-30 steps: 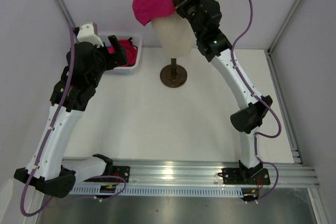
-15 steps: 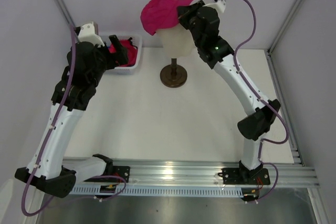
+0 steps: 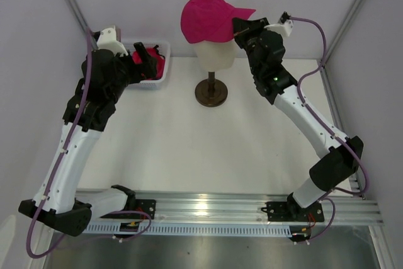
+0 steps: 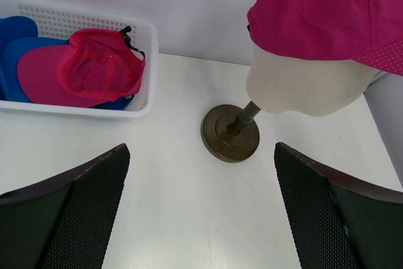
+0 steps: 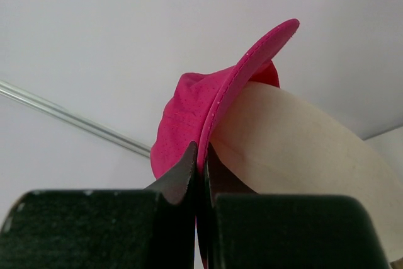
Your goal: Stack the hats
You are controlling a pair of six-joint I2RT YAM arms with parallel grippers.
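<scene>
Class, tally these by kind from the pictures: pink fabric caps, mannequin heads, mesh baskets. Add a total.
Magenta pink fabric baseball caps: 2, the worn cap and the upturned cap
Cream mannequin head on a dark stand: 1
White plastic mesh basket: 1
Total: 4

L fingers [image 4: 88,206] spread wide: bare table [image 4: 189,218] between & just ahead. Further ahead, stand base [image 4: 230,133] sits centre; head [image 4: 302,86] w/ pink cap [image 4: 321,11] overhangs ahead-right; basket [image 4: 75,108] blocks ahead-left. R fingers [image 5: 179,174] pinch cap brim, head close on their right; open air left.
</scene>
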